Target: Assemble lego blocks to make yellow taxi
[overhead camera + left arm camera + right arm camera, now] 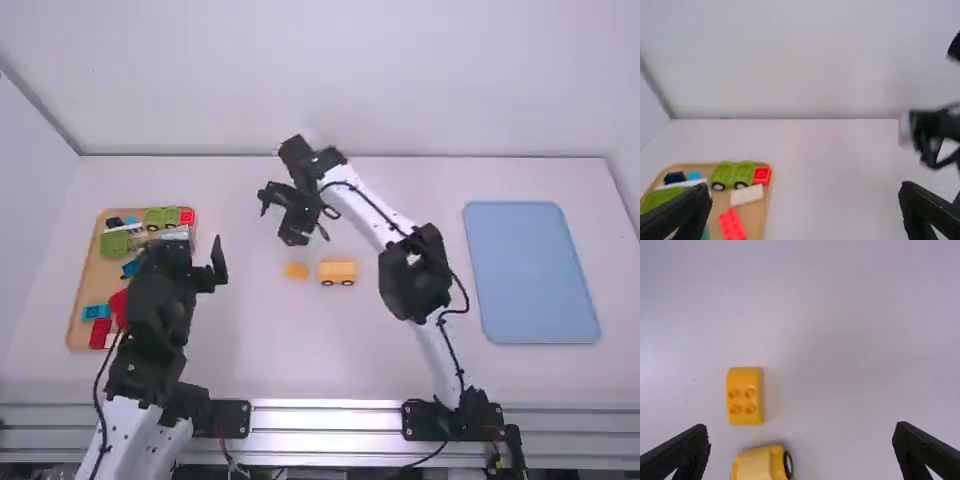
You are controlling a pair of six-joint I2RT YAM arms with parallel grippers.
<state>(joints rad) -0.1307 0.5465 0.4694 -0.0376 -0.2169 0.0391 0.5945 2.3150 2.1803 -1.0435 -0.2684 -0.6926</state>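
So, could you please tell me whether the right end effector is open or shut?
Open: the right end effector has its fingers wide apart and grips nothing.

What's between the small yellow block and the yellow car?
Just a narrow strip of bare white table separates the small block from the car. The high view and the right wrist view both show it.

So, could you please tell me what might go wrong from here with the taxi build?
The small yellow block lies close beside the wheeled yellow piece, so the right gripper, its fingers spread wide, might knock one while closing on the other. The wheeled piece could also roll if something is pressed onto it off-centre.
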